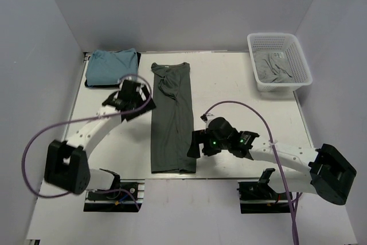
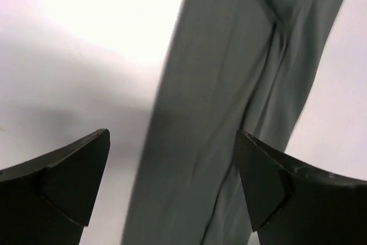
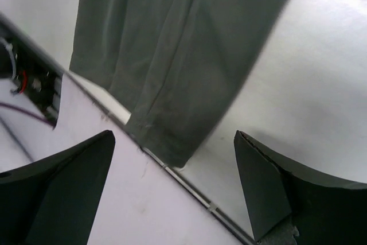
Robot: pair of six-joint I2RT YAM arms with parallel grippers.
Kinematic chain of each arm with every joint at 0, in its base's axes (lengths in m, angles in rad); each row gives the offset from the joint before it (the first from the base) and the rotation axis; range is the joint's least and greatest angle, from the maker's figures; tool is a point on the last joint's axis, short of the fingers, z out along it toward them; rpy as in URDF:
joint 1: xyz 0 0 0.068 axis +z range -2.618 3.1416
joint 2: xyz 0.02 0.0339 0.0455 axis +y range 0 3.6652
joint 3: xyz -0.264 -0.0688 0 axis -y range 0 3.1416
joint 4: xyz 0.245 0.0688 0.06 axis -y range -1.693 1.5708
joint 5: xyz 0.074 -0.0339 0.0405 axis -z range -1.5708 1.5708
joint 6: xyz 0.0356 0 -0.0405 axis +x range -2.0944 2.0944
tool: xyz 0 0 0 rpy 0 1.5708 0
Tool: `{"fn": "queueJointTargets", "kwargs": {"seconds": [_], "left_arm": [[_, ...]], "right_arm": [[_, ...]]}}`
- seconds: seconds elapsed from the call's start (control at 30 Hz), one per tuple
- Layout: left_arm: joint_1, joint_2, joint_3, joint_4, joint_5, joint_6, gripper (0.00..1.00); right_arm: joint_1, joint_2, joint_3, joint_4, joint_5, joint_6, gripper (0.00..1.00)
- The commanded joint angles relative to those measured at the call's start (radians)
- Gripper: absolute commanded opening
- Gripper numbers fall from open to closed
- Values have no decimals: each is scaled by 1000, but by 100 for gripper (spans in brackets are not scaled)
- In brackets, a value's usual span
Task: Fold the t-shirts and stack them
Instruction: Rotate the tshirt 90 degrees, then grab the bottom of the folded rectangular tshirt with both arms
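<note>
Colour notes: all fabrics plain, unpatterned.
Long t-shirt (image 1: 171,120): dark grey-green, uniform in all three views. Left of it, folded t-shirt (image 1: 112,66): light teal-blue. Right of it, basket (image 1: 279,37): white plastic, open lattice mesh, holding a crumpled t-shirt (image 1: 274,68), pale grey. Table (image 1: 229,84) beneath it: white. Cable (image 1: 234,102): purple. Left arm (image 1: 94,127) and right arm (image 1: 287,156): white links, black joints.
</note>
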State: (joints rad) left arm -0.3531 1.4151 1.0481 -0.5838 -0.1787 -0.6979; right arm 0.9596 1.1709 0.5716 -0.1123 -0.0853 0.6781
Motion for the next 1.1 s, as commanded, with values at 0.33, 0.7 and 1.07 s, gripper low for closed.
{"fn": "queueJointTargets", "kwargs": {"seconds": [0.33,0.7,1.07], "left_arm": [[-119,-632,-608,-169,500,-153,100],[-167,-630,-790,-88,561,-164,82],[-205,-574,-827,-10,536,-192,30]], "right_arm": [[137,89,-25,-37,-70,115,90],[134,131,-121,150,-102,189,89],[131,187,-133,198,-85,247,68]]}}
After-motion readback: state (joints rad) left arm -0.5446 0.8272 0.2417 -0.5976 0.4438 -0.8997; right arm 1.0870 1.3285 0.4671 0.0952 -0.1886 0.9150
